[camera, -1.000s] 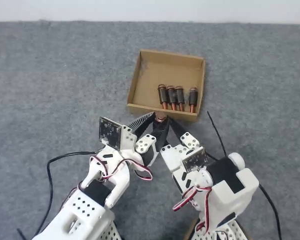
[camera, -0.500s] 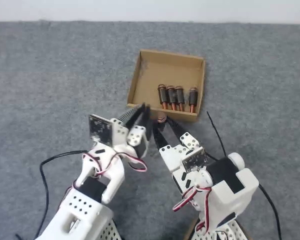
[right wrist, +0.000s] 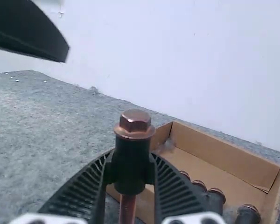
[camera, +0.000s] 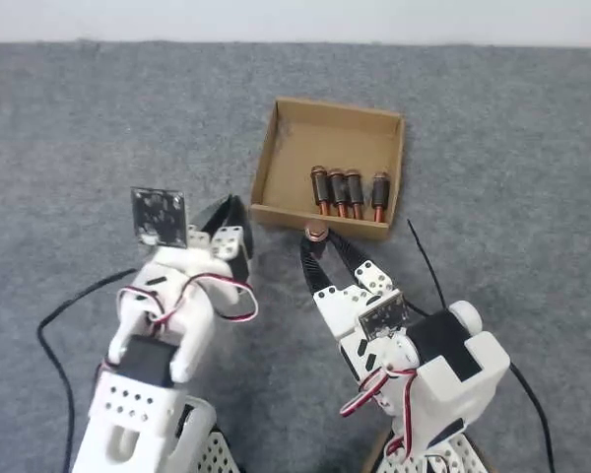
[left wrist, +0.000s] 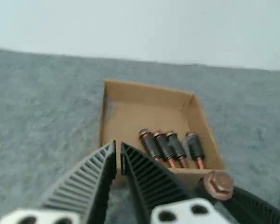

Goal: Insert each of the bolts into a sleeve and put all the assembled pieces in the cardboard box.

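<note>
The right gripper (camera: 316,246) has its fingers clamped on the black sleeve (right wrist: 130,163), which stands upright between them. The copper bolt (right wrist: 134,123) pokes its head out above the fingertips, and its shank shows below. That piece hangs just outside the near wall of the cardboard box (camera: 325,138). Four assembled pieces (camera: 347,190) lie side by side inside the box. The left gripper (left wrist: 118,150), off by the box's near left corner, has its fingers drawn almost together with nothing between them.
</note>
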